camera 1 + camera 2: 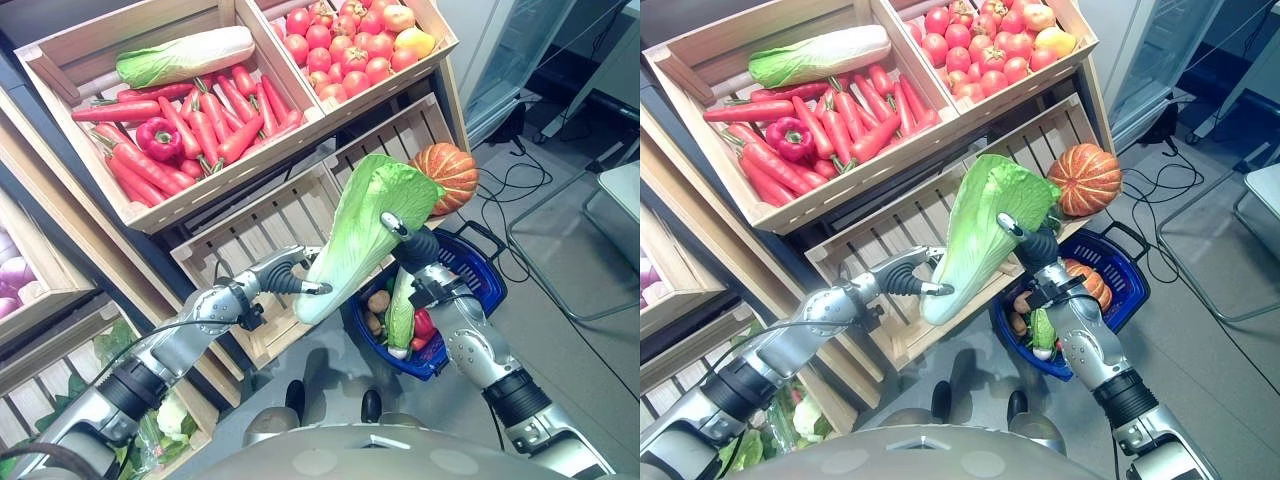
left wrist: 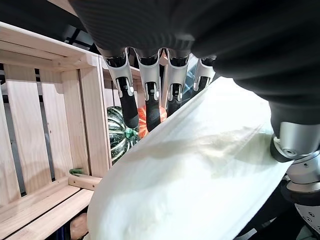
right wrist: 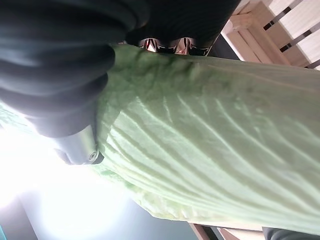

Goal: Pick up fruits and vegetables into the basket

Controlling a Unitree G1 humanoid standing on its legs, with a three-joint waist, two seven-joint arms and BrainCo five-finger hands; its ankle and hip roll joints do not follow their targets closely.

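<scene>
No legible writing or labels appear on any item. Both hands hold one napa cabbage (image 1: 355,235) upright just above the blue basket (image 1: 478,280): the left hand (image 1: 285,277) grips its white stalk end, fingers and thumb wrapped round it, while the right hand (image 1: 412,245) clasps the green, veined leafy half from the basket side. The cabbage is long, pale white at the base, grading to crinkled light green at the top. The basket, on the floor directly below the right hand, already contains a green vegetable, a red pepper and brown tubers. Just beyond the basket an orange pumpkin (image 1: 447,175) sits in a slatted wooden crate (image 1: 400,130). Farther behind the basket, upper crates hold carrots (image 1: 205,125), a second napa cabbage (image 1: 185,55) and tomatoes (image 1: 345,45).
</scene>
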